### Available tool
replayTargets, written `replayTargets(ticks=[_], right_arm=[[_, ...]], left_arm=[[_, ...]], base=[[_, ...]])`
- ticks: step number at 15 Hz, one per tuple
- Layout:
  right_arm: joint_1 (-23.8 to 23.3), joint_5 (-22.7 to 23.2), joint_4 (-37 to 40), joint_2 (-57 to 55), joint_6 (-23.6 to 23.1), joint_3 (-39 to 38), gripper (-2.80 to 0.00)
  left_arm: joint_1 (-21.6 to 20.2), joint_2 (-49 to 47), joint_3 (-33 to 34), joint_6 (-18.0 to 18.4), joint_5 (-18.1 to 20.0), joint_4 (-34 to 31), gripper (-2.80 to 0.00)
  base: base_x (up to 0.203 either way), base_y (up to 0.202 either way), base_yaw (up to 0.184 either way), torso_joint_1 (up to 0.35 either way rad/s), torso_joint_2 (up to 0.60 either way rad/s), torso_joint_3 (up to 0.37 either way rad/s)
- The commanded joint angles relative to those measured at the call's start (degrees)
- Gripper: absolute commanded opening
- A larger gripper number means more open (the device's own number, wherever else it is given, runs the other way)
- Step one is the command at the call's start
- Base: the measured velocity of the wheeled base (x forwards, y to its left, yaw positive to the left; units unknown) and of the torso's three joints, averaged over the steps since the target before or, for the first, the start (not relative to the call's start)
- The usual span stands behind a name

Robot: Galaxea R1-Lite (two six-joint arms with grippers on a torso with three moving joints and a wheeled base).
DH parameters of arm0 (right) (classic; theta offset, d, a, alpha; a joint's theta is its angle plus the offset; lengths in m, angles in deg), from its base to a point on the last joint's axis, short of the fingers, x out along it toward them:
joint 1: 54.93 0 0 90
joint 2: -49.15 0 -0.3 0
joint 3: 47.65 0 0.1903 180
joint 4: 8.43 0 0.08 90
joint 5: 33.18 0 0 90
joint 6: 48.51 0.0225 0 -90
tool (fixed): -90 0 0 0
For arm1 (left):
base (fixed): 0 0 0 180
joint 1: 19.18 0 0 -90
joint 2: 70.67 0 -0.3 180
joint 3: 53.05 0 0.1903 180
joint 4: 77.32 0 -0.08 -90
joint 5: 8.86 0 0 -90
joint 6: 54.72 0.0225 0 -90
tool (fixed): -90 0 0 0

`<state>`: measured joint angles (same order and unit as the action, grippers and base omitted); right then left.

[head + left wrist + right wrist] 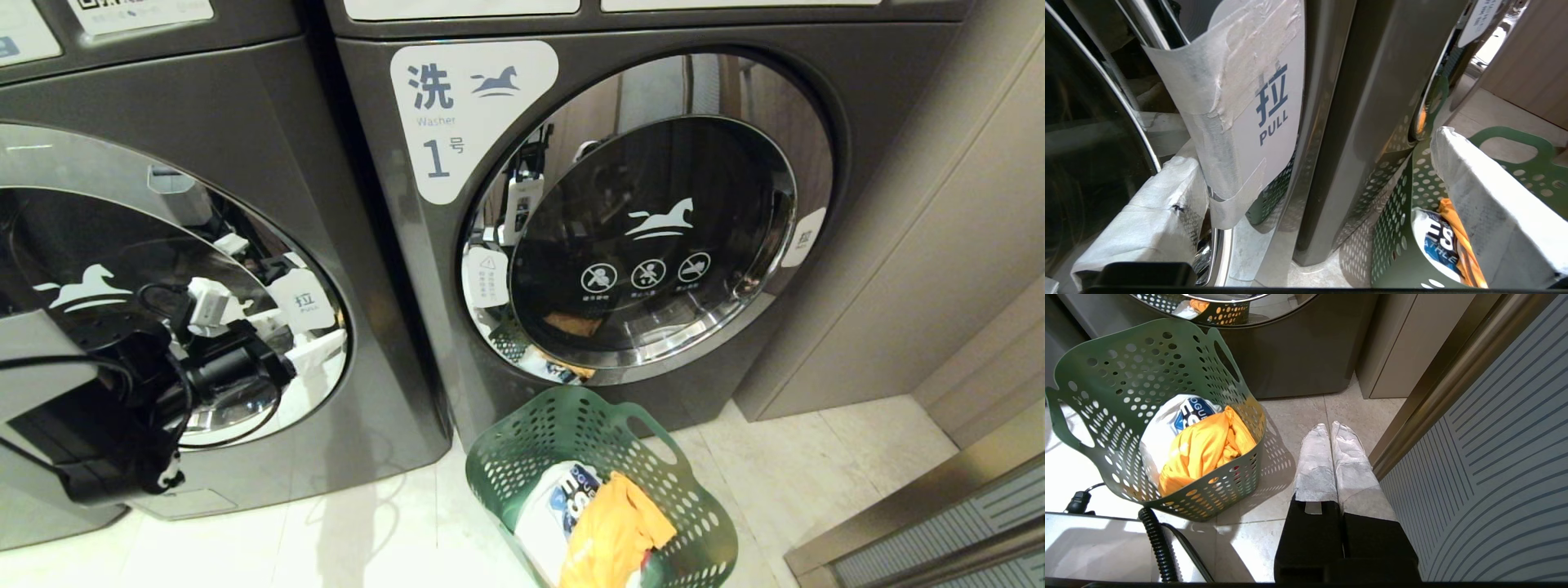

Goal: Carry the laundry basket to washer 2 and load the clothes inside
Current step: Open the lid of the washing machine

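Observation:
The dark green laundry basket [522, 457] [1404, 232] [1126, 375] stands on the tile floor in front of the washer labelled 1 [457, 114]. It holds an orange garment [612, 531] [1200, 449] and a white one with blue print [563, 506]. A second grey washer [269, 163] stands to the left; its numeral is out of view, so I cannot tell whether it is washer 2. My left gripper [269, 335] [1310, 149] is open wide at that door's white PULL tab [1265, 106] [304, 300], holding nothing. My right gripper [1329, 426] is shut and empty, pointing at the floor beside the basket.
A beige wall panel [939, 245] stands right of washer 1. A striped panel with a metal edge [1494, 457] runs close beside my right gripper. A black corrugated cable [1155, 539] hangs near the basket's near side.

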<state>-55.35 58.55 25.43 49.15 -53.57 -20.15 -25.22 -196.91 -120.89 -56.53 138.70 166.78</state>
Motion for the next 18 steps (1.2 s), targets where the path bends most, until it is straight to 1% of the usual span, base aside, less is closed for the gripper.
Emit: replayTargets(ticks=[1,5,7,12,14,15,16,18], right_arm=[[-0.02,0.03,0.05,-0.09,-0.04,0.08,-2.80],[0.03,0.03,0.05,-0.09,-0.04,0.00,-2.80],[0.06,0.03,0.05,-0.09,-0.04,0.09,-2.80],[-0.01,0.03,0.06,-0.09,-0.04,0.02,-2.80],[-0.02,0.03,0.05,-0.09,-0.04,0.09,-2.80],[0.06,0.03,0.05,-0.09,-0.04,0.08,-2.80],[0.02,0.03,0.05,-0.09,-0.04,0.00,-2.80],[0.06,0.03,0.09,-0.09,0.00,0.08,-2.80]], left_arm=[[1.52,0.12,0.26,-0.04,1.99,0.19,0.00],[3.33,0.53,1.81,-0.03,2.84,0.19,0.00],[3.66,0.74,2.81,0.06,4.30,0.19,0.00],[3.63,2.24,5.52,0.74,5.35,0.19,0.00],[3.23,3.01,7.64,1.85,5.89,0.19,0.00],[2.28,3.13,7.84,1.95,5.81,0.19,0.00],[0.42,3.25,7.90,2.10,5.58,0.19,0.00],[-4.83,4.02,8.07,2.13,5.48,0.19,0.00]], base=[[0.000,0.000,0.000,0.000,0.00,0.000],[0.000,0.000,0.000,0.000,0.00,0.000],[0.000,0.000,0.000,0.000,0.00,0.000],[0.000,0.000,0.000,0.000,0.00,0.000],[0.000,0.000,0.000,0.000,0.00,0.000],[0.000,0.000,0.000,0.000,0.00,0.000],[0.000,0.000,0.000,0.000,0.00,0.000],[0.000,0.000,0.000,0.000,0.00,0.000]])
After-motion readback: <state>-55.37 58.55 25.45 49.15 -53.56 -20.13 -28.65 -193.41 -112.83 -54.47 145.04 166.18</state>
